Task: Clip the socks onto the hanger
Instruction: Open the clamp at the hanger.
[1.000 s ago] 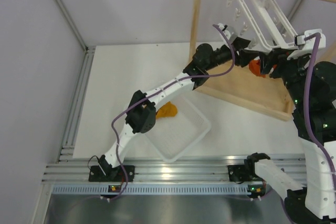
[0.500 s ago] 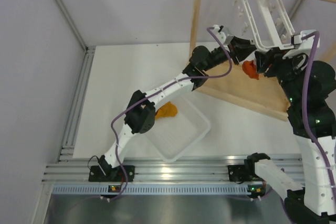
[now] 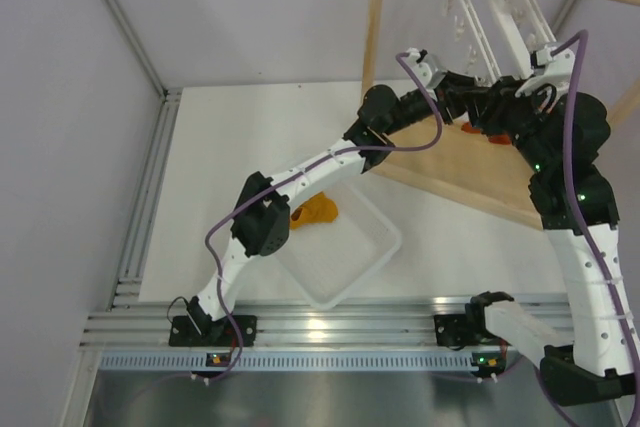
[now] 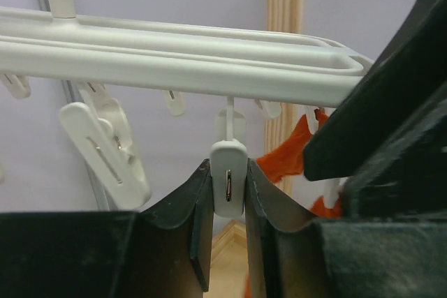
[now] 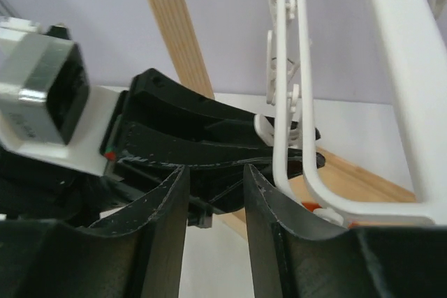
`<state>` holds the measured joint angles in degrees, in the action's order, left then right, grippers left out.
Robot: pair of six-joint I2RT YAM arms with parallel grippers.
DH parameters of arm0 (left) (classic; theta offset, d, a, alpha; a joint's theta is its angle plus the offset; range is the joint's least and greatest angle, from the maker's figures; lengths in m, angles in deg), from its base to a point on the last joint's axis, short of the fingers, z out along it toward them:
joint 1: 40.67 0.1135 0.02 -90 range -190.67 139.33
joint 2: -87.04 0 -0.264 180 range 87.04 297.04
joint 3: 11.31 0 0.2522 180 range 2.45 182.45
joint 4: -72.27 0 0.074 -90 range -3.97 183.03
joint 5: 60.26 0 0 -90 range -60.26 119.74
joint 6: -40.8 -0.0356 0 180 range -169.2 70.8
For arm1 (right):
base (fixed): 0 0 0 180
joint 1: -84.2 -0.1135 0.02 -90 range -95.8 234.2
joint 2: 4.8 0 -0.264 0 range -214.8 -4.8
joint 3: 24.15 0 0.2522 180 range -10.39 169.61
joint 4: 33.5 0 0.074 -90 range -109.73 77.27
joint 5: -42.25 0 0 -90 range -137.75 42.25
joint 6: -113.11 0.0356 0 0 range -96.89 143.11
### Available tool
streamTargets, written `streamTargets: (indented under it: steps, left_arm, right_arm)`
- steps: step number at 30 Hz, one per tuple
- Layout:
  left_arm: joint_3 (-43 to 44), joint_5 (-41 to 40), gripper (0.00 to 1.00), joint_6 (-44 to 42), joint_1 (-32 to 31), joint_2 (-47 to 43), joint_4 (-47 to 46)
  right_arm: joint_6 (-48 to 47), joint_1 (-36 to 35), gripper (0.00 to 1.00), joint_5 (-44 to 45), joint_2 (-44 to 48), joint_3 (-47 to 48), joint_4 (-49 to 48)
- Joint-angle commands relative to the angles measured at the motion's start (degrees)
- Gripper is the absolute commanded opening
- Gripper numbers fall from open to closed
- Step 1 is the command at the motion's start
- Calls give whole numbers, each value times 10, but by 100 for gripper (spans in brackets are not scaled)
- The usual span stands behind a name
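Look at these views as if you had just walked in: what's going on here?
The left gripper is pinching one white clip under the hanger. A red-orange sock shows just beside it, and the right gripper sits close by, jaws apart. A yellow-orange sock lies in the tray.

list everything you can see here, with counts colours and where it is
hanger: one, white, hung on the rack's top bar
clips: several, white, dangling under the hanger
red-orange sock: one, under the hanger
yellow-orange sock: one, in the tray
tray: one, white, on the table
rack: one, pale wood, table's far right
table: one, white
left fingers: dark, shut on a clip
right fingers: dark, open, beside the hanger
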<state>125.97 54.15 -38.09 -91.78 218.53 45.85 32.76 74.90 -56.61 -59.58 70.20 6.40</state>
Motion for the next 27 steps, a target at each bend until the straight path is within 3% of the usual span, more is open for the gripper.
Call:
streamTargets:
  steps: [1,7,11,17,27]
  left_arm:
    - [2,7,3,-18,-3,-47,-5]
    - [-4,18,4,-22,-4,-47,-8]
    - [1,37,4,-14,-7,-38,-25]
    - [8,58,5,-6,-13,-30,-46]
    - [21,64,6,-6,-19,-19,-47]
  right_arm:
    - [13,3,36,72,-11,3,-5]
    - [-4,4,48,195,7,7,-1]
    - [2,4,55,202,25,-15,-34]
    - [0,5,58,236,31,-38,-63]
    - [23,12,72,165,36,-65,-117]
